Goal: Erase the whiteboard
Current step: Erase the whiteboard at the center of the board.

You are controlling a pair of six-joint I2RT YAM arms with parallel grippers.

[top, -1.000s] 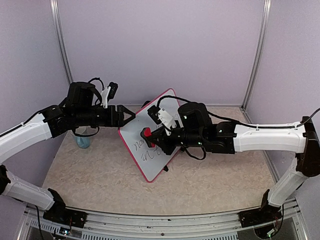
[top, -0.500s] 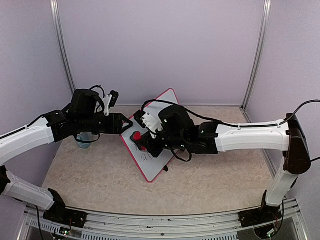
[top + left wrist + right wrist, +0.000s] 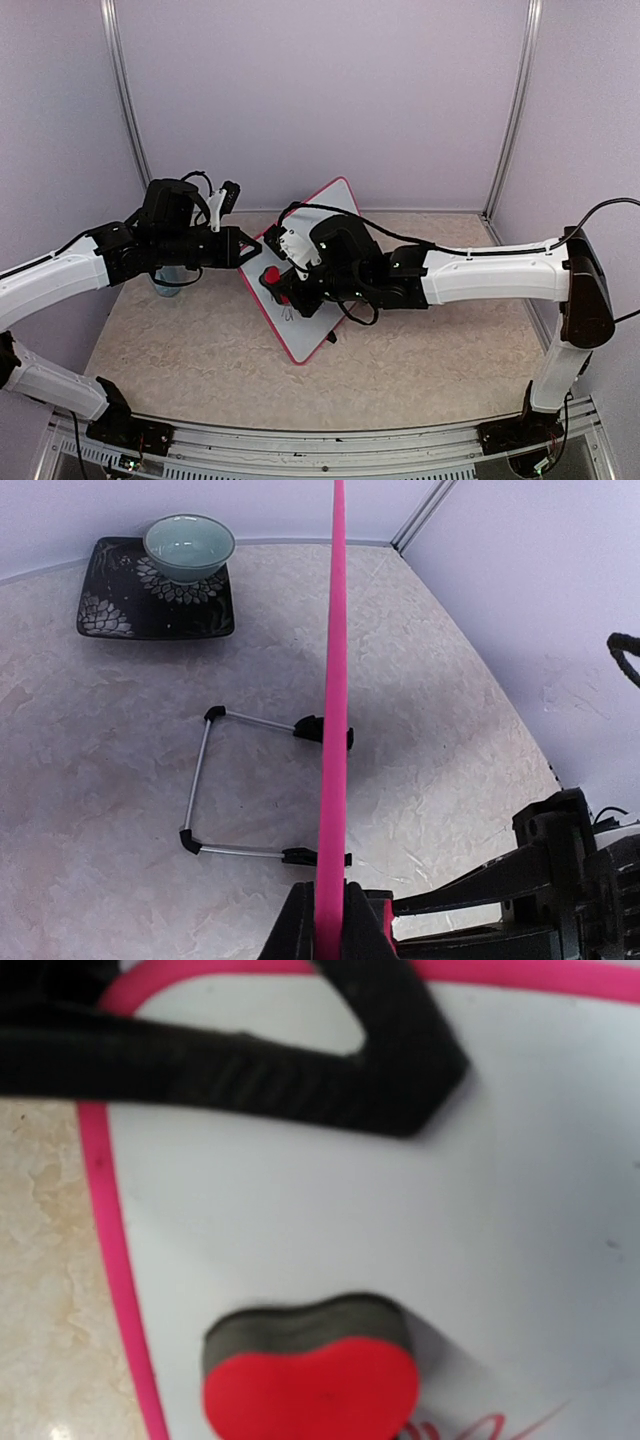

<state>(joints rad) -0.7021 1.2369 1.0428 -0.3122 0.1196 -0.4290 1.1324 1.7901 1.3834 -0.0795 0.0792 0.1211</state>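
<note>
Leaning on its wire stand [image 3: 197, 777] in the middle of the table [image 3: 190, 350], the whiteboard [image 3: 303, 330] has its pink edge pinched tight by the left gripper [image 3: 250, 248]. The right gripper [image 3: 283, 288] is closed on the red eraser [image 3: 271, 274] and presses it on the white face, near some small red writing [image 3: 291, 312].

Bright, soft light fills every view. Faint grey shadows lie on the tabletop [image 3: 200, 350]. The right wrist view is very close and blurry: the whiteboard [image 3: 300, 1210] and the red eraser [image 3: 310, 1395] look fuzzy. The other two views are sharp.
</note>
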